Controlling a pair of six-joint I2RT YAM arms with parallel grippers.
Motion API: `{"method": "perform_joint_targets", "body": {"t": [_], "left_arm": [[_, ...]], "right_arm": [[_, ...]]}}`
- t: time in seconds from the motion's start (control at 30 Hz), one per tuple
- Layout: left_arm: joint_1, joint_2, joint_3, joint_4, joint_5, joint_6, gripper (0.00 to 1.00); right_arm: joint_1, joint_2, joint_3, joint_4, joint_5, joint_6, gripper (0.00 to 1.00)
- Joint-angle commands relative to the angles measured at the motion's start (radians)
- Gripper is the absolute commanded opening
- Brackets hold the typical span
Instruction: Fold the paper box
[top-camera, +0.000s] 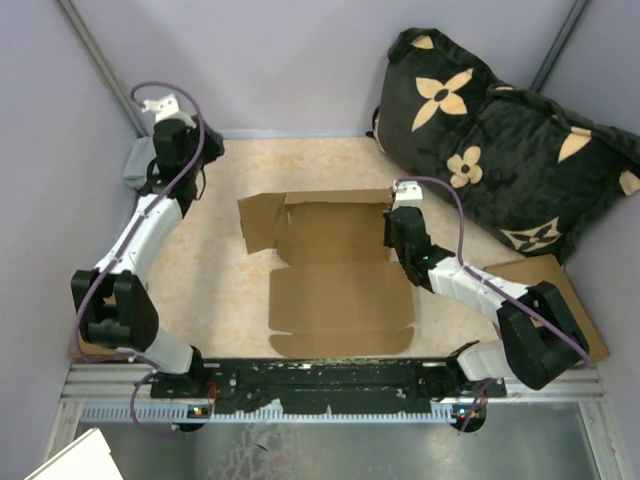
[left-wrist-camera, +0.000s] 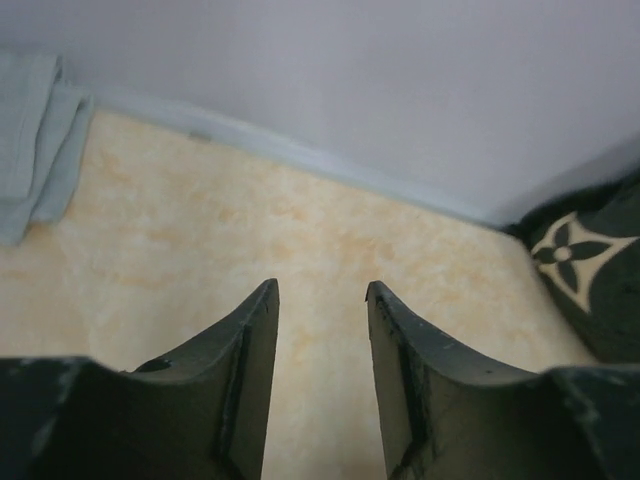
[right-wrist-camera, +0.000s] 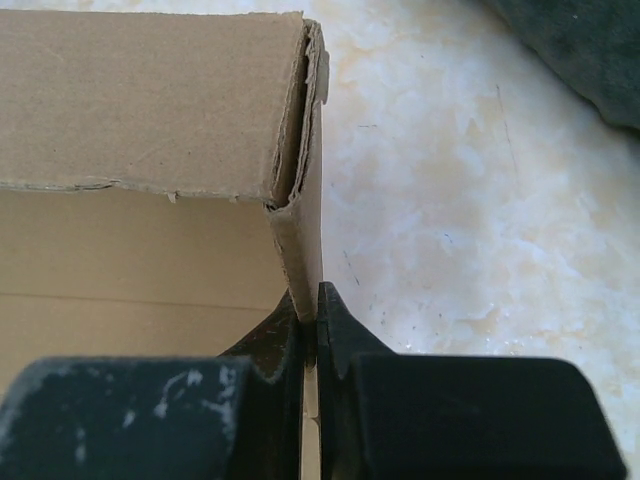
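Observation:
The paper box (top-camera: 335, 275) is a brown die-cut cardboard sheet, partly folded, in the middle of the table. Its far wall stands up and its left flap splays outward. My right gripper (top-camera: 397, 228) is shut on the box's right side wall (right-wrist-camera: 303, 235), which stands upright between the jaws and meets the far wall at the corner. My left gripper (top-camera: 172, 135) is open and empty at the far left corner, well away from the box; its fingers (left-wrist-camera: 250, 340) hang over bare table.
A black cushion with tan flower shapes (top-camera: 500, 140) fills the far right corner. A smaller flat brown cardboard piece (top-camera: 560, 290) lies under my right arm. A grey cloth (top-camera: 135, 165) lies by the left wall, also in the left wrist view (left-wrist-camera: 35, 140).

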Motion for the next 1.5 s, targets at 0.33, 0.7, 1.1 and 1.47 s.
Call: {"method": "perform_joint_targets", "body": {"t": [0.33, 0.7, 1.1, 1.47], "left_arm": [[0.108, -0.014, -0.508, 0.386, 0.528, -0.106, 0.51], [0.094, -0.009, -0.606, 0.532, 0.790, -0.119, 0.51], [0.039, -0.275, -0.738, 0.366, 0.873, -0.055, 0.49], [-0.063, -0.347, -0.811, 0.268, 0.797, 0.010, 0.50]], "right_arm": [[-0.072, -0.083, -0.001, -0.049, -0.074, 0.053, 0.01], [-0.082, -0.071, 0.001, -0.049, -0.132, 0.080, 0.02], [-0.087, -0.031, 0.039, -0.055, -0.161, 0.105, 0.03], [-0.089, -0.050, 0.030, -0.044, -0.196, 0.112, 0.04]]}}
